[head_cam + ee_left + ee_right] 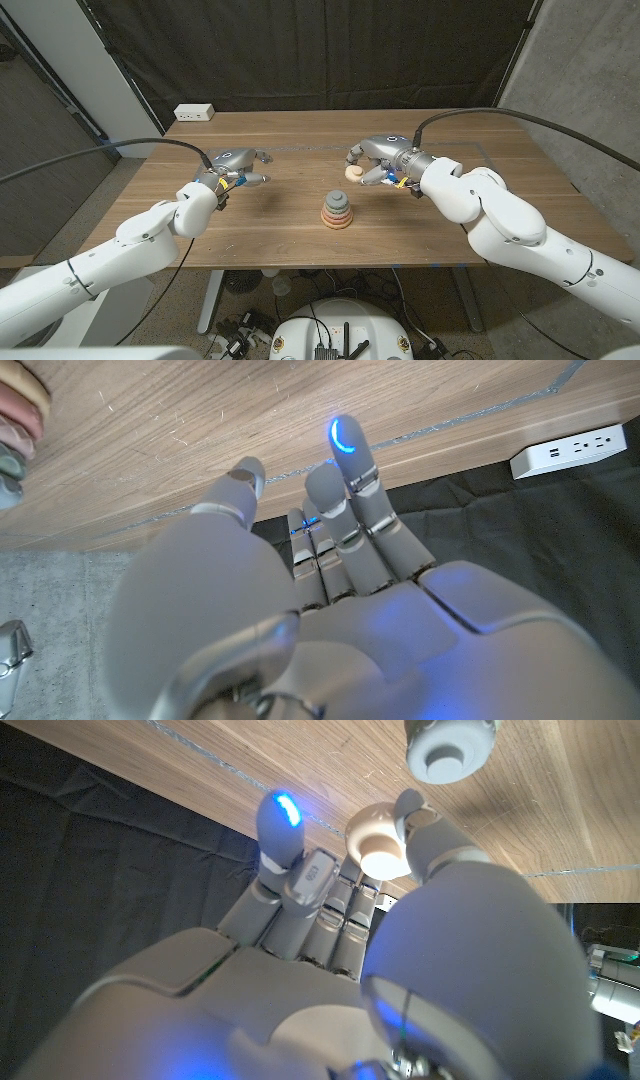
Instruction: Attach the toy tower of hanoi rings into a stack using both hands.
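Spanning wooden table [270, 235], black curtain [300, 50] behind

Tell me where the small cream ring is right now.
In the head view the cream ring is pinched in the right hand, held above the table just behind and right of the ring stack.

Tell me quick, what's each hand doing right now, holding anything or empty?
Left hand: open, holding nothing, fingers apart above the table.
Right hand: holding a small cream ring in its fingertips, beyond the ring stack.
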`<state>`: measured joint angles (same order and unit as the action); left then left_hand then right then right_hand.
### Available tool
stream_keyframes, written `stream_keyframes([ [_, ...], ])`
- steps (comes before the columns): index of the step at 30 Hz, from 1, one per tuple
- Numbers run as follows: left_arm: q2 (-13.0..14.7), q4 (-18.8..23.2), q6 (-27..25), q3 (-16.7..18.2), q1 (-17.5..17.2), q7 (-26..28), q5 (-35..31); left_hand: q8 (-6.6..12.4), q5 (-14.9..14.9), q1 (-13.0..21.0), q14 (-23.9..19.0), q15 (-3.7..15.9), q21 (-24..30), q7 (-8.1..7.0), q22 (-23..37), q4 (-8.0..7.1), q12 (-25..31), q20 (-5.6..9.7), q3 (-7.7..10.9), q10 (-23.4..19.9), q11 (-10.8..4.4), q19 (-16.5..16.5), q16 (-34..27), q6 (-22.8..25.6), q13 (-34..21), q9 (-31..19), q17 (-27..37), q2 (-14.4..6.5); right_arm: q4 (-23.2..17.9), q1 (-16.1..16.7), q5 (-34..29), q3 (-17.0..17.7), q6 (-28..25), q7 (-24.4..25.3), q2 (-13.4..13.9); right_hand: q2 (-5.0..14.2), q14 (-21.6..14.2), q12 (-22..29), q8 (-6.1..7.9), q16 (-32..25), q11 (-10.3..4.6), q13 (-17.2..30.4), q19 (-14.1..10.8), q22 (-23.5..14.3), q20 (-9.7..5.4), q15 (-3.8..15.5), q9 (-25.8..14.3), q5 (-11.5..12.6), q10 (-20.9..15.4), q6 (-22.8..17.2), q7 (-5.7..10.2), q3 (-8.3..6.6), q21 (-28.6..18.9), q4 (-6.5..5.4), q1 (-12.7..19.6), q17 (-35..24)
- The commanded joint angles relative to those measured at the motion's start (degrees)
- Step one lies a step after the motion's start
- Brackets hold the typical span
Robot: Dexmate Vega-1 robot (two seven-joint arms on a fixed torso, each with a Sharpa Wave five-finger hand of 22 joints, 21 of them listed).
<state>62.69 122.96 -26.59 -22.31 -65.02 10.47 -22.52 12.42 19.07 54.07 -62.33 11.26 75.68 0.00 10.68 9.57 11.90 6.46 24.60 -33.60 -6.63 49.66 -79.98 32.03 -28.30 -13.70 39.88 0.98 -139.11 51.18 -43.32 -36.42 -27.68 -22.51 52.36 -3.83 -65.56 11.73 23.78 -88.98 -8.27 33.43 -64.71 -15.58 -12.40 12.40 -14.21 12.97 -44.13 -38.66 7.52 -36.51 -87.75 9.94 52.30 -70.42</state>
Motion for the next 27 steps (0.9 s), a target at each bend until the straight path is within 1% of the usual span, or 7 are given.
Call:
stream_keyframes([
  [1, 0.17, -0.17, 0.00, -0.04, -0.04, 0.03, 0.25, 0.06, 0.19, -0.09, -0.59, 1.19, 0.29, 0.00, -0.02, -0.14, 0.05, 5.35, 0.24, -0.33, 0.05, 0.48, -0.10, 0.53, -0.18, -0.32, 0.24, 0.07, 2.45, -4.24, 0.06, -2.11, 3.25, -4.82, -4.06, 2.38, -0.53, 0.37, 0.33, 0.08, -1.89, 3.33, -0.64, -0.13, -0.29, 0.04, -0.06, 0.58, -3.07, -0.79, -0.22, -0.08, 0.14, -0.46, 2.12, -0.23],
  [6, 0.25, -0.48, 0.34, -0.15, 0.16, 0.03, 0.28, 0.06, 0.20, -0.06, -0.44, 1.19, 0.28, 0.03, -0.03, -0.15, 0.07, 5.36, 0.33, -0.46, 0.06, 0.44, 0.06, 0.60, -0.23, -0.34, 0.08, 0.03, 3.28, -6.76, -1.12, -4.14, 3.39, -8.62, -5.74, 2.44, -0.58, 0.39, 0.31, 0.09, -1.72, 3.45, -0.65, -0.11, -0.29, 0.04, -0.04, 0.66, -3.16, -0.76, -0.28, -0.08, 0.21, -0.46, 2.18, -0.23],
  [15, 0.09, -1.22, 0.95, -0.30, 0.60, 0.05, 0.51, 0.05, 0.20, -0.05, -0.73, 1.18, 0.28, -0.01, -0.04, -0.19, 0.02, 5.36, 0.49, -0.51, -0.05, 0.40, -0.24, 0.68, -0.26, -0.36, 0.42, -0.08, 5.40, -10.03, -4.38, -7.29, 2.90, -13.88, -8.54, 2.52, -0.59, 0.38, 0.30, 0.12, -1.65, 3.47, -0.59, -0.02, -0.29, 0.03, 0.00, 0.79, -3.44, -0.82, -0.47, -0.05, 0.36, -0.46, 2.25, -0.24],
  [20, 0.05, -1.56, 1.15, -0.48, 0.91, -0.04, 0.46, 0.05, 0.20, 0.19, -0.48, 1.18, 0.35, 0.02, -0.01, -0.07, 0.04, 5.42, 0.62, -0.66, -0.02, 0.39, -0.07, 0.73, -0.23, -0.38, 0.34, -0.11, 6.31, -10.92, -5.56, -8.15, 2.81, -15.58, -9.72, 2.61, -0.56, 0.38, 0.32, 0.15, -1.64, 3.51, -0.54, 0.02, -0.30, 0.03, 0.01, 0.88, -3.58, -0.91, -0.55, -0.06, 0.44, -0.48, 2.28, -0.24],
  [27, 0.01, -2.06, 1.55, -0.44, 1.02, 0.07, 0.71, 0.08, 0.19, 0.36, -0.49, 1.19, 0.45, -0.05, 0.02, -0.06, 0.04, 5.37, 0.71, -0.82, 0.00, 0.34, -0.08, 0.88, -0.22, -0.40, 0.39, -0.11, 7.46, -11.23, -6.39, -8.98, 3.09, -16.82, -10.80, 2.75, -0.52, 0.27, 0.26, 0.19, -1.53, 3.53, -0.46, 0.08, -0.30, 0.03, 0.03, 1.01, -3.53, -0.87, -0.63, -0.06, 0.55, -0.52, 2.31, -0.24],
])
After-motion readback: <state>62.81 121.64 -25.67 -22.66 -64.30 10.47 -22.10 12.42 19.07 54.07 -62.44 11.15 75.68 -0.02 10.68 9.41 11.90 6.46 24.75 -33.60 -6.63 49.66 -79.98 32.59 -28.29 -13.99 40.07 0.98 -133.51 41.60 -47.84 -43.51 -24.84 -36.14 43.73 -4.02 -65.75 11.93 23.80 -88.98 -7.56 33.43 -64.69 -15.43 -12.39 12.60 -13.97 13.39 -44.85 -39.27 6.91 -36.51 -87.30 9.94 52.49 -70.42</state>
